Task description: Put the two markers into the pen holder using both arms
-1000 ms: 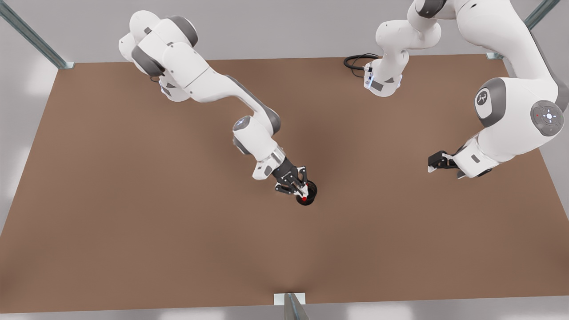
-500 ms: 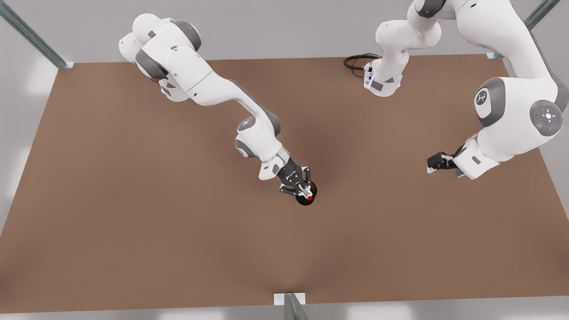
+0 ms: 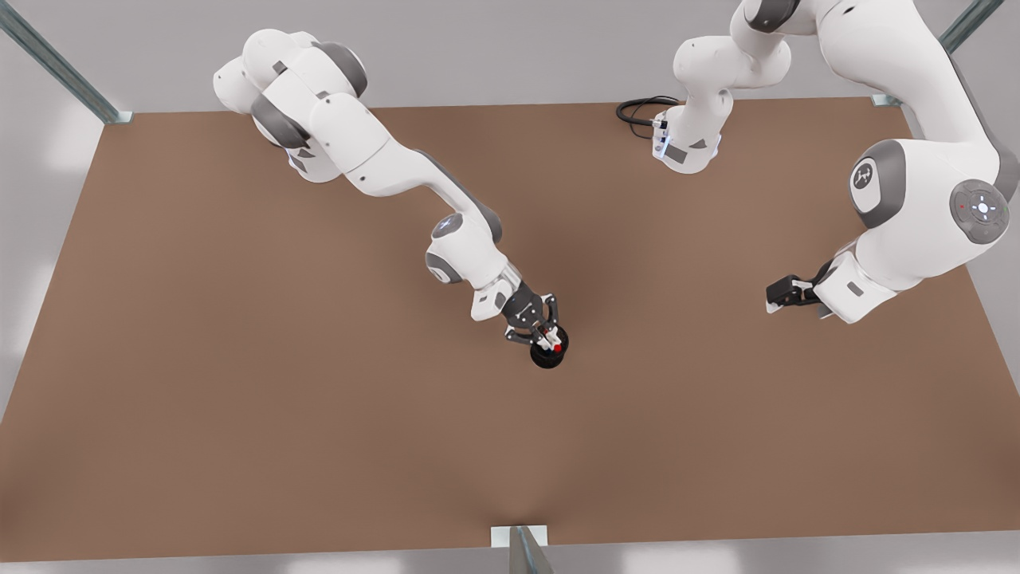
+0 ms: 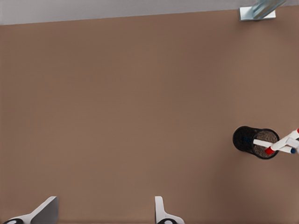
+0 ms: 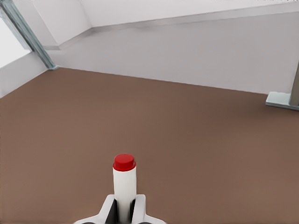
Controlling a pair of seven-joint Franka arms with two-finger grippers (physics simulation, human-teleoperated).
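One red-capped white marker [image 5: 124, 179] pinched at a tilt in right gripper [image 3: 548, 341] over black mesh pen holder [image 4: 245, 138]; left gripper [image 3: 779, 295] empty, fingers spread.

a flat brown table [image 3: 239, 383] carries the scene. the black mesh pen holder [image 3: 548, 359] stands on it near the middle. a black cable [image 3: 637, 108] lies coiled at its far edge.

Red-capped marker [image 5: 124, 179] tilted over black mesh pen holder [image 4: 255, 141]; blue-capped marker [image 4: 261, 142] inside holder.
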